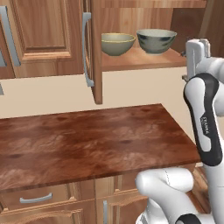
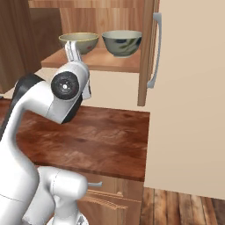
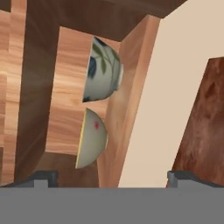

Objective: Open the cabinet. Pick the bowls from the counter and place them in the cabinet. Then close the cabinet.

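Inside, two round ceramic bowls [image 1: 136, 42] on wooden shelf [image 1: 144, 60].

You see a glossy white arm [image 1: 205, 109] of rounded segments. A black band wraps its joint at three o'clock, bearing small white lettering. From the other side, a round dark grey joint cap [image 2: 65, 86] carries tiny screw dots.

Kitchen: wooden cabinet [image 1: 52, 35], counter [image 1: 87, 140].

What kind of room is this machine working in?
Most likely a kitchen, computer-rendered: an open wooden wall cabinet holds two bowls, a beige one and a grey-green one, above a glossy reddish wood counter with drawer units beneath.
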Tool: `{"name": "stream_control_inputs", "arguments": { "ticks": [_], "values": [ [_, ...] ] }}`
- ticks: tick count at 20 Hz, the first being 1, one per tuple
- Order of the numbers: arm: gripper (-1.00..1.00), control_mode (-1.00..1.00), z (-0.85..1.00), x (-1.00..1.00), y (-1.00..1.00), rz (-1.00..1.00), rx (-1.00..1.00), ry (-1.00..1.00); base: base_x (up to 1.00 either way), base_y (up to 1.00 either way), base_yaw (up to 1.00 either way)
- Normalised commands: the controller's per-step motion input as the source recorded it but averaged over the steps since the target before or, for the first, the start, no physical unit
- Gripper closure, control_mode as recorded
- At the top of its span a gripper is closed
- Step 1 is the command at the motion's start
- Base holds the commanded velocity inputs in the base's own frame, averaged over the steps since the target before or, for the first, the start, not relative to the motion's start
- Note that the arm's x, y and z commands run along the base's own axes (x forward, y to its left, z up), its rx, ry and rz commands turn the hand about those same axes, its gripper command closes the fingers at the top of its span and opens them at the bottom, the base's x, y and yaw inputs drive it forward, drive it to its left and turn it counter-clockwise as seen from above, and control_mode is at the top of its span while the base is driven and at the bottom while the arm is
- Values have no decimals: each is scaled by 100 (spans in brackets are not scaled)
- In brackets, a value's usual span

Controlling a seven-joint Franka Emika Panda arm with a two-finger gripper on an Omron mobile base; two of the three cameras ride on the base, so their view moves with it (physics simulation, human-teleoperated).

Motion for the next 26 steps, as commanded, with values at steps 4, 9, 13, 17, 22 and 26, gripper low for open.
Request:
{"name": "stream_control_inputs", "arguments": {
  "ticks": [4, 9, 13, 17, 22, 26],
  "values": [
    [-100, -100, 0, -47, -30, 0, 6, 0, 0, 0, 0],
    [-100, -100, 0, -37, -30, 0, 6, 0, 0, 0, 0],
    [-100, -100, 3, -41, -24, 0, 5, 0, 0, 0, 0],
    [-100, -100, 2, -49, -28, 0, 6, 0, 0, 0, 0],
    [-100, -100, 0, -40, -34, 0, 6, 0, 0, 0, 0],
    [-100, -100, 0, -23, -43, -1, 8, 0, 0, 0, 0]
  ]
}}
